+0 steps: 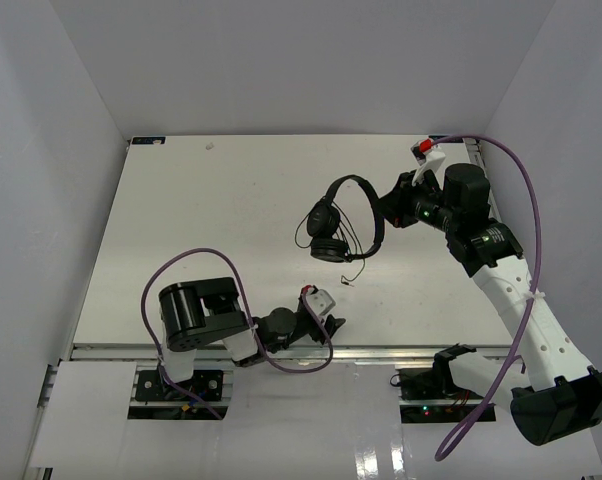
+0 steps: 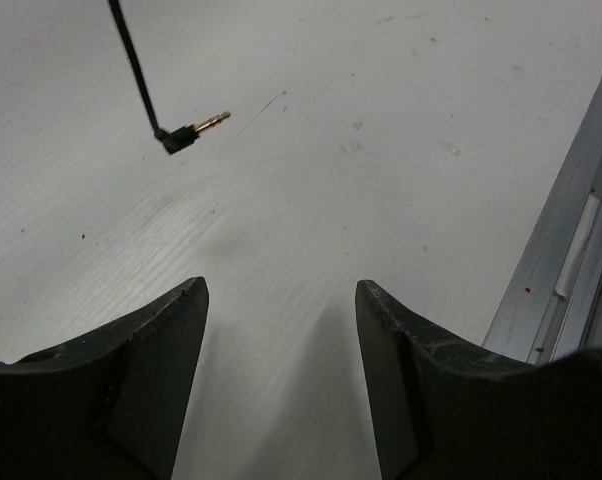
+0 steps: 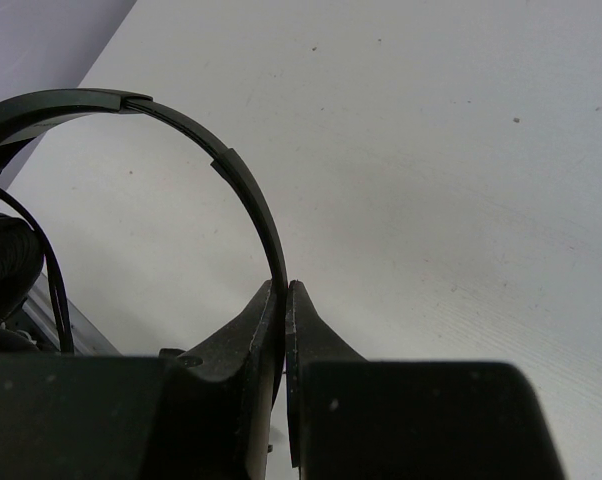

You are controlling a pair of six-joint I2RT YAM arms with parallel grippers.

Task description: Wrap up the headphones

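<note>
Bright, even white light, soft shadows (close-up jaws dark, slightly blurred).

A white worktop, faintly scuffed and speckled, sits enclosed by plain white walls on its left, far and right sides, with a silver metal rail running along its near edge and a small pale speck near its far edge.

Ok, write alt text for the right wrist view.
The right pincer is shut on the headphones, gripping their thin black headband. The band arches up and to the left over the white table.
</note>
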